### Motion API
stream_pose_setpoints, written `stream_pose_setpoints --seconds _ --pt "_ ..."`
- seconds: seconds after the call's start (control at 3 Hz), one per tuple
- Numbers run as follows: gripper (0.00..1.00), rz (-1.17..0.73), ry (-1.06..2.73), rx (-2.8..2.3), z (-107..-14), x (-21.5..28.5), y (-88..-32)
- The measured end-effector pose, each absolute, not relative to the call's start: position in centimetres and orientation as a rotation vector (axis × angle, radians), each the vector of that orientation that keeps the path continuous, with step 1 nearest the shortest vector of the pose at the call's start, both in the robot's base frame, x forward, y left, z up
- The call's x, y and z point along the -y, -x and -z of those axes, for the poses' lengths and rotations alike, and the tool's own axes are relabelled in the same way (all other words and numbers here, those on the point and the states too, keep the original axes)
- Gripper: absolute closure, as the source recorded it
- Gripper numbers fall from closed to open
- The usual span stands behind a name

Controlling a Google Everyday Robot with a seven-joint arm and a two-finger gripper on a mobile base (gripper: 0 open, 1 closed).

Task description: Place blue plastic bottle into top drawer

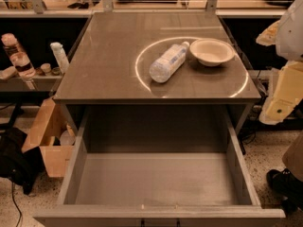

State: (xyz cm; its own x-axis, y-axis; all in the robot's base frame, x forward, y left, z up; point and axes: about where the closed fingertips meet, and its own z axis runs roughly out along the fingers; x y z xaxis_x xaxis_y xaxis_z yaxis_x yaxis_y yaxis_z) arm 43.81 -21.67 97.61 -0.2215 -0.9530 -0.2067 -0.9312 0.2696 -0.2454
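The blue plastic bottle (pixel 169 61) lies on its side on the grey table top (pixel 113 56), cap pointing to the back right, close to a cream bowl (pixel 211 51). The top drawer (pixel 156 178) is pulled open below the table's front edge, and its flat grey floor is bare. My gripper (pixel 279 105) hangs at the right edge of the view, beside the table's right front corner. It is well apart from the bottle and has nothing visibly in it.
A cardboard box (pixel 49 141) stands on the floor left of the drawer. An opaque white bottle (pixel 60 56) and a pink-capped bottle (pixel 16 56) stand on a shelf at the left. A dark shoe (pixel 284 183) is on the floor at the lower right.
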Motion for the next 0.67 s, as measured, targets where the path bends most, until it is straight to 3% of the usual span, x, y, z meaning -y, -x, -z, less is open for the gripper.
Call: stream_pose_setpoints --seconds 0.67 --pt "0.0 0.102 1.759 -2.181 -98.47 20.94 -44.22"
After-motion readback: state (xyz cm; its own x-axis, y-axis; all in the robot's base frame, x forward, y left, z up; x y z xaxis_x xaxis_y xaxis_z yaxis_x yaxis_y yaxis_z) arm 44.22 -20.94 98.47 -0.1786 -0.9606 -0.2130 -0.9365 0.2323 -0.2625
